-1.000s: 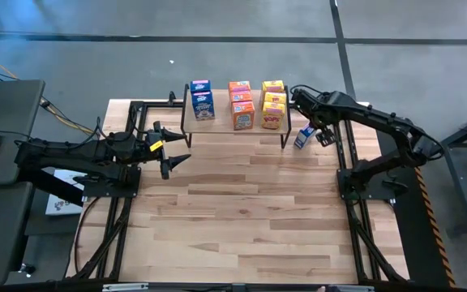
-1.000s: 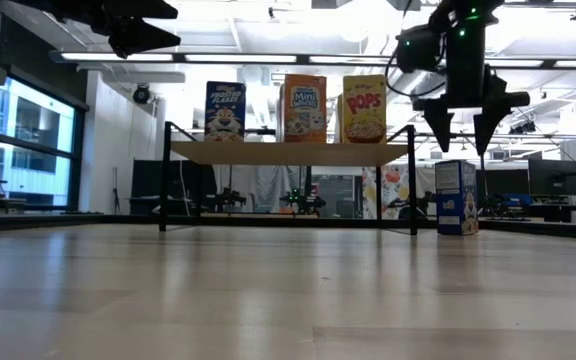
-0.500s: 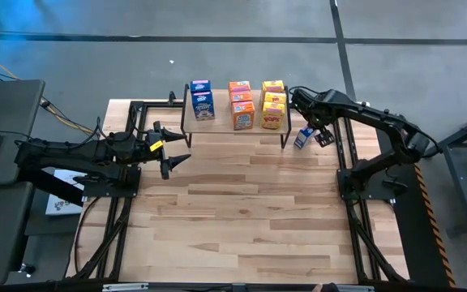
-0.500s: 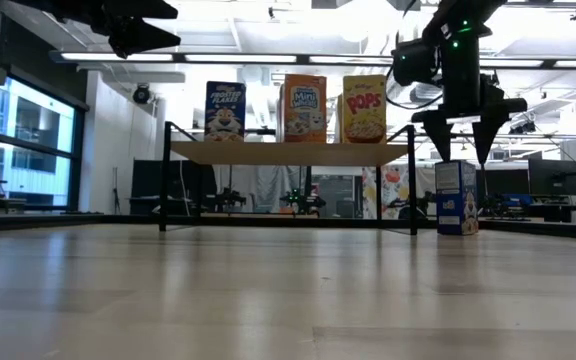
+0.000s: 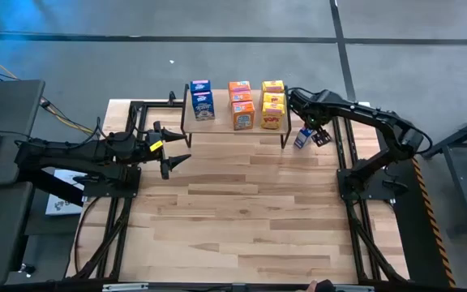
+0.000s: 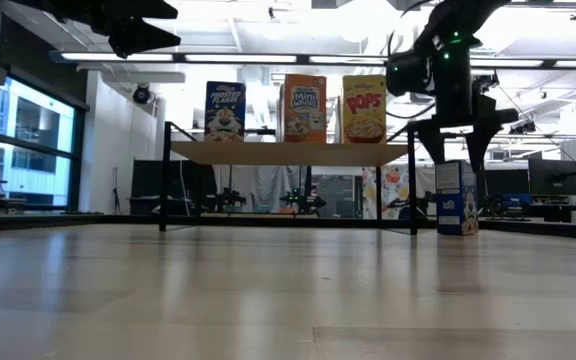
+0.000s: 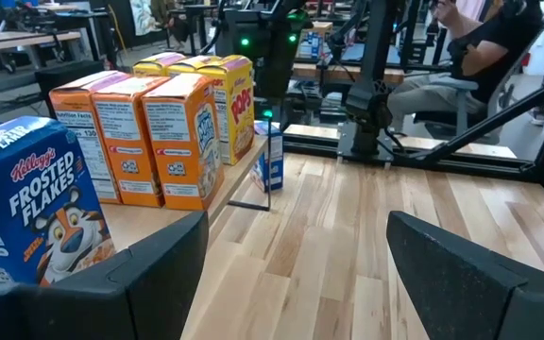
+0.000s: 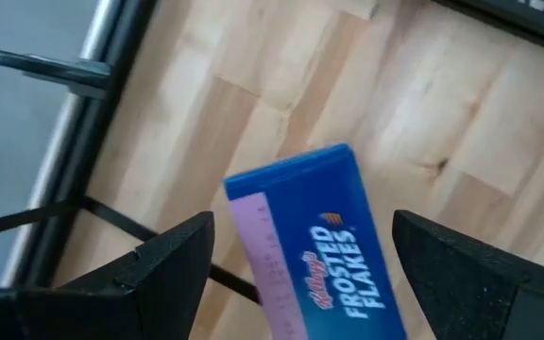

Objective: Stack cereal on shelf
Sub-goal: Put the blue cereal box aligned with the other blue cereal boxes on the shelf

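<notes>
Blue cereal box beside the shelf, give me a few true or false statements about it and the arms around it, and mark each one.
1. The blue cereal box stands upright on the table, off the shelf. True.
2. The right gripper is shut on that box. False: its fingers are open, one over each side of the box top, not yet gripping it.
3. The shelf holds blue, orange and yellow boxes. True.
4. The left gripper is holding an orange box. False: it is open and empty, over the table's left side.
5. The loose box lies at the shelf's left end. False: in the high view it is by the right end.
</notes>
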You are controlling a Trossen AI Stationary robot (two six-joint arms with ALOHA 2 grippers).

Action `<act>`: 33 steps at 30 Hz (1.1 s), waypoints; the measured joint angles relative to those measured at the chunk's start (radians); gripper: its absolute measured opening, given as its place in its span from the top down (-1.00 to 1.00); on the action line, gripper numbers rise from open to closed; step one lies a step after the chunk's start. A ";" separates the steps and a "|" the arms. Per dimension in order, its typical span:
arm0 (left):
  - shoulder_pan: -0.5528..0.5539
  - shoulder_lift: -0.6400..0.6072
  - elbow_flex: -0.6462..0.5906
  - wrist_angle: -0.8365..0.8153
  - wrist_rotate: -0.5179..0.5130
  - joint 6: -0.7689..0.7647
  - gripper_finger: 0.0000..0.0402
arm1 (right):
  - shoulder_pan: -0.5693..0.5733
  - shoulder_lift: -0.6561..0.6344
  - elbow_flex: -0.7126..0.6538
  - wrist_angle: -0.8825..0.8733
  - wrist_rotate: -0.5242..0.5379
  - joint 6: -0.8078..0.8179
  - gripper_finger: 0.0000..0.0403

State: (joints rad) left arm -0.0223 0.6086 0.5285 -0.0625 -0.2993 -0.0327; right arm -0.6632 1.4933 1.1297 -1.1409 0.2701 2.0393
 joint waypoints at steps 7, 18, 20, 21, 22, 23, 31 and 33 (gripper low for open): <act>0.000 0.000 0.000 0.000 0.000 0.000 -0.58 | 0.002 -0.002 0.000 0.017 0.055 -0.017 -0.57; 0.000 0.000 0.000 0.000 0.000 0.000 -0.58 | 0.003 -0.002 0.000 0.017 0.074 -0.046 -0.29; 0.000 0.000 0.000 0.000 0.000 0.000 -0.58 | 0.005 -0.002 0.000 0.017 0.065 -0.038 -0.16; 0.000 0.000 0.000 0.000 0.000 0.000 -0.58 | 0.008 -0.002 0.000 0.017 0.064 -0.032 -0.09; 0.000 0.000 0.000 0.000 0.000 0.000 -0.58 | 0.012 -0.003 0.000 0.017 0.063 -0.022 -0.02; 0.000 0.000 0.000 0.000 0.000 0.000 -0.58 | 0.016 -0.003 0.000 0.016 0.065 -0.011 0.05; 0.000 0.000 0.000 0.000 0.000 0.000 -0.58 | 0.046 -0.005 0.001 -0.024 0.050 0.055 0.39; 0.000 0.000 0.000 0.000 0.000 0.000 -0.58 | 0.056 -0.014 0.001 -0.035 0.033 0.053 0.40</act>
State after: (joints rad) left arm -0.0223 0.6086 0.5285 -0.0625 -0.2991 -0.0330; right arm -0.6075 1.4788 1.1305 -1.1756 0.3033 2.0928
